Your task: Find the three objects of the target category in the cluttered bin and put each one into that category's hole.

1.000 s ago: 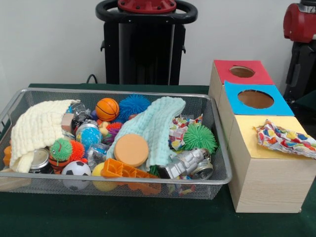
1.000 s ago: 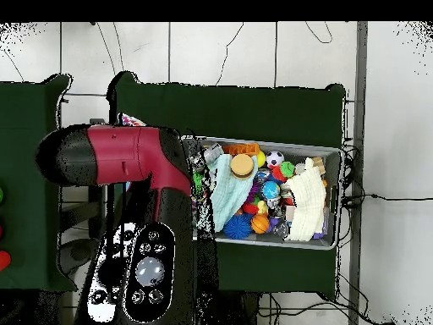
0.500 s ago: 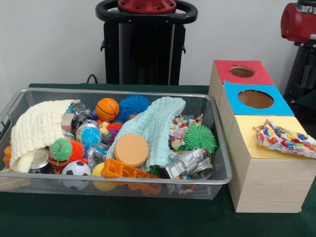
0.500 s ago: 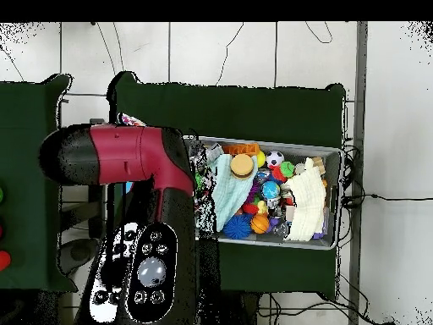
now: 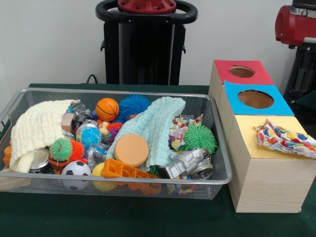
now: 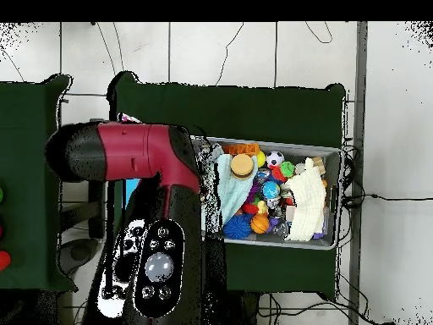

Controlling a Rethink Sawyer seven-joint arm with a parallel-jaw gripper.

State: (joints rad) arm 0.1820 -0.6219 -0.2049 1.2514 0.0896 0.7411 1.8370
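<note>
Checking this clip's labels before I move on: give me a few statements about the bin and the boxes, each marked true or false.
1. A patterned cloth lies on the yellow box top. True.
2. The blue-topped box's hole is covered. False: it is open.
3. The orange basketball sits in the wire bin. True.
4. The light blue cloth hangs outside the bin. False: it lies inside, over the toys.
5. The red arm is reaching into the bin. False: in the overhead view it sits beside it.

The arm [image 6: 139, 152] shows a rounded crimson shell capped with a black end, and below it a black link [image 6: 156, 267] carrying a pale oval panel dotted with round buttons. A red segment [image 5: 295, 22] on a black column appears in the front view; no fingers visible.
</note>
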